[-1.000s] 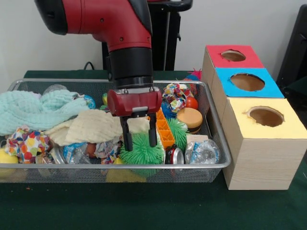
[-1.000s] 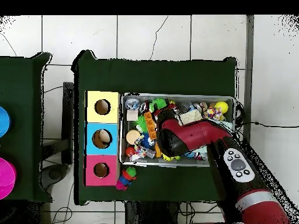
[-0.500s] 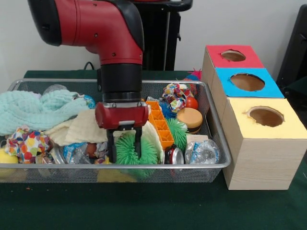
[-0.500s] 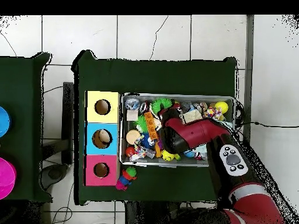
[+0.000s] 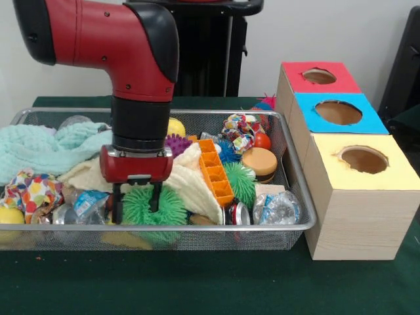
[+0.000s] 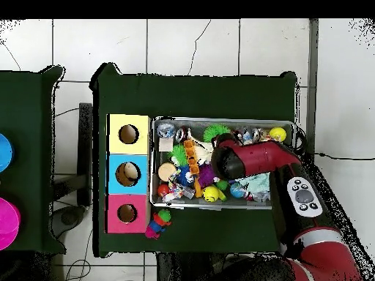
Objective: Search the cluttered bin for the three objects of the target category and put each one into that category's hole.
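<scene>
The wire mesh bin (image 5: 197,229) is full of mixed clutter; it also shows in the overhead view (image 6: 223,120). My gripper (image 5: 136,209) is open and pushed down into the clutter at the bin's front, left of the middle. Its fingers (image 5: 118,207) straddle the left part of a green spiky ball (image 5: 164,209). I can make out no plush animal in either view. The red-surround hole (image 5: 319,76) is the farthest one on the wooden box to the right of the bin; it also shows in the overhead view (image 6: 127,213).
Blue-surround hole (image 5: 338,112) and yellow-surround hole (image 5: 363,159) sit nearer on the same box. The bin holds a pale green cloth (image 5: 39,147), a cream cloth (image 5: 193,184), an orange block (image 5: 213,170), a purple spiky ball (image 5: 176,144) and a second green spiky ball (image 5: 244,182). A colourful toy (image 6: 157,223) lies outside the bin.
The arm has swept left along the bin's front and the green spiky ball has gone with it. The cream cloth has shifted, and a purple spiky ball and a yellow ball now show.
</scene>
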You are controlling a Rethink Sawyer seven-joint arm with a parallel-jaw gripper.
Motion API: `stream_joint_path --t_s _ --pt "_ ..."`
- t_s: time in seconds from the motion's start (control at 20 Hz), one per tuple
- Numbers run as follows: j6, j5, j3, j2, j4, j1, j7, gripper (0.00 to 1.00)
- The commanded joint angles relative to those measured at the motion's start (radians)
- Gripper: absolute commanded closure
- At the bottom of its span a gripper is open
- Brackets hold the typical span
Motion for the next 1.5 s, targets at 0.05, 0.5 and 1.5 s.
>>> stream_joint_path --t_s 0.05,0.5,1.5 --pt "0.415 0.034 -0.085 0.136 -0.052 -0.010 -0.116 0.00" --pt "0.556 0.104 -0.050 0.138 0.008 -0.007 -0.085 0.00" --pt "0.520 0.268 0.020 0.129 0.201 -0.010 -0.030 0.00"
